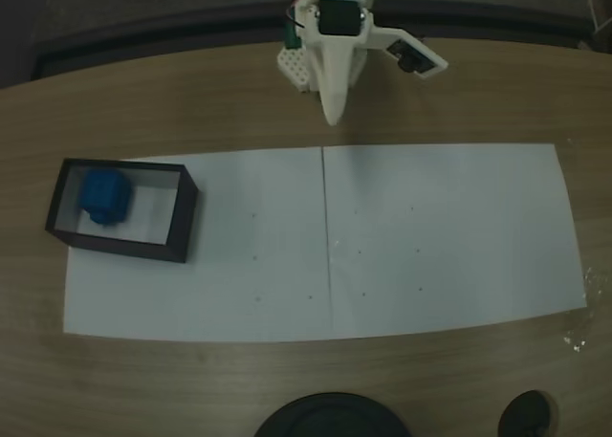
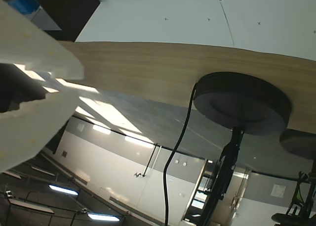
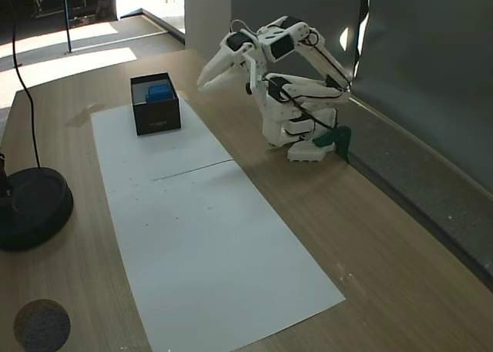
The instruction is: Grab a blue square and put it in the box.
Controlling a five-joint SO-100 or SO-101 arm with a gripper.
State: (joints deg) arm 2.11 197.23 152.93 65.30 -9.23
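Observation:
The blue square (image 1: 105,196) lies inside the box (image 1: 124,249), in its left half, at the left end of the white paper. In another fixed view the blue square (image 3: 158,92) shows over the black wall of the box (image 3: 156,121). My gripper (image 1: 333,120) is pulled back near the arm's base, well away from the box, its jaws shut with nothing between them. From the side my gripper (image 3: 202,82) points toward the box from the right, raised above the table. In the wrist view the white fingers (image 2: 39,48) fill the left edge, with the box (image 2: 69,8) and blue square (image 2: 23,3) at top left.
Two white paper sheets (image 1: 430,236) cover the wooden table's middle. A black round stand base (image 1: 333,418) and a small dark disc (image 1: 526,416) sit at the near edge. The stand base (image 3: 31,206) has a cable running up from it.

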